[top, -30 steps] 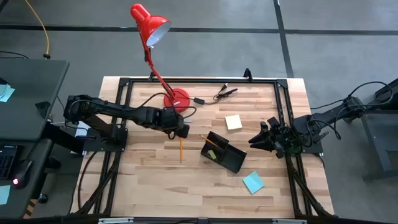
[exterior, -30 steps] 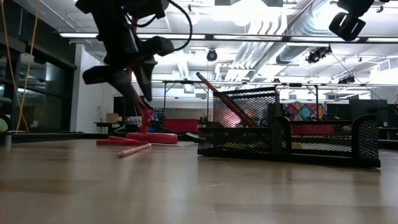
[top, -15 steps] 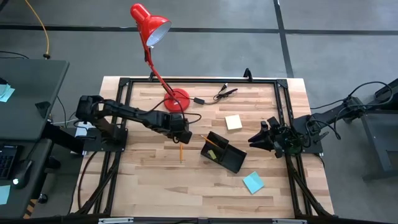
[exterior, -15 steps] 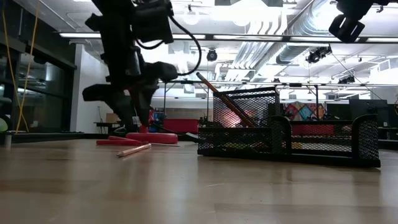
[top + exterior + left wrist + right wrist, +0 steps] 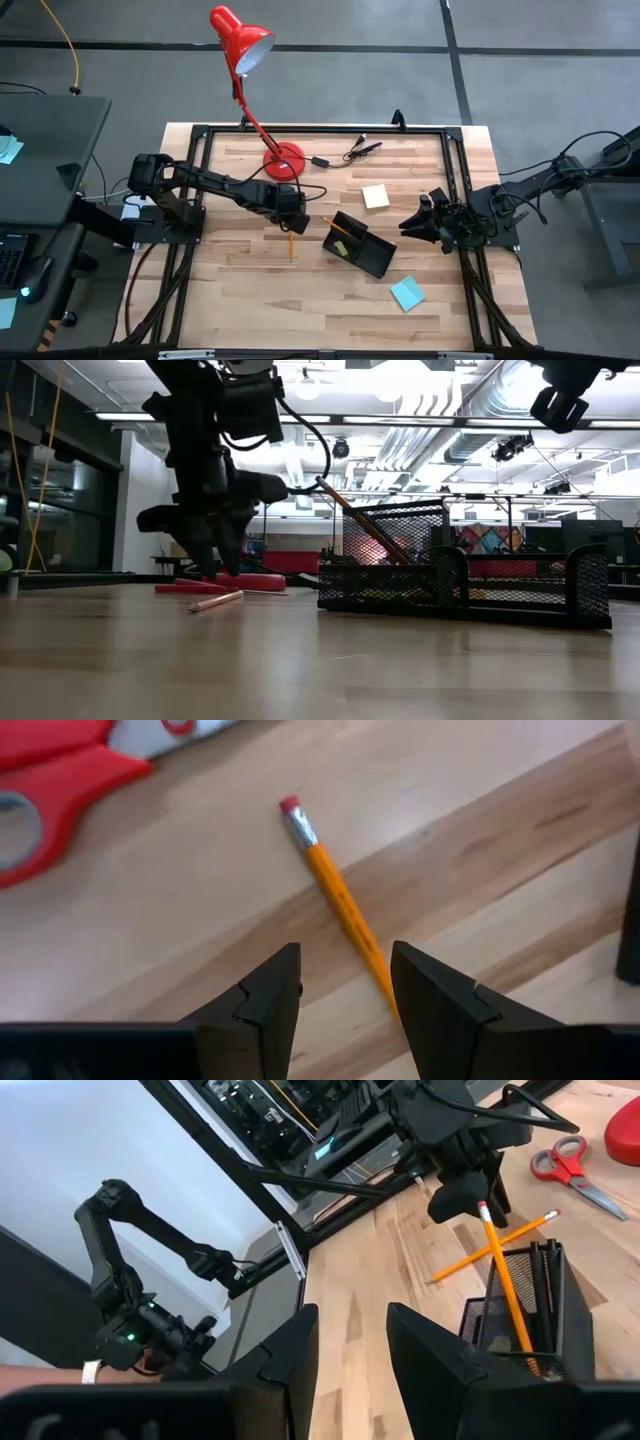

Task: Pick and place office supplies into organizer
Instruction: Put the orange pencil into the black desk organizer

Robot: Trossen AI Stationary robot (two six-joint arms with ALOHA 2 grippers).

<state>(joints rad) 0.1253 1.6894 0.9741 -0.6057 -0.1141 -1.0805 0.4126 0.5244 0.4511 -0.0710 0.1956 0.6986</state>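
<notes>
My left gripper (image 5: 291,218) (image 5: 345,982) is open and points down just above an orange-yellow pencil (image 5: 338,900) (image 5: 291,244) that lies flat on the table; its fingers stand on either side of the shaft. The red-handled scissors (image 5: 45,775) (image 5: 570,1164) lie just beyond, near the lamp base. The black mesh organizer (image 5: 358,244) (image 5: 462,576) stands mid-table with another pencil (image 5: 504,1285) leaning in it. A pale yellow pad (image 5: 376,196) and a teal pad (image 5: 407,293) lie flat. My right gripper (image 5: 412,228) (image 5: 352,1348) waits open, raised right of the organizer.
The red desk lamp stands on its base (image 5: 283,160) at the far side, just behind my left gripper. A black cable with clips (image 5: 362,149) lies near the far edge. The black frame (image 5: 455,190) borders the work area. Bare wood lies near the front edge.
My left gripper has come down and slightly toward the table's near edge, from higher up beside the lamp base to just above the lying pencil. The pencil, the organizer and my right arm have kept still.
</notes>
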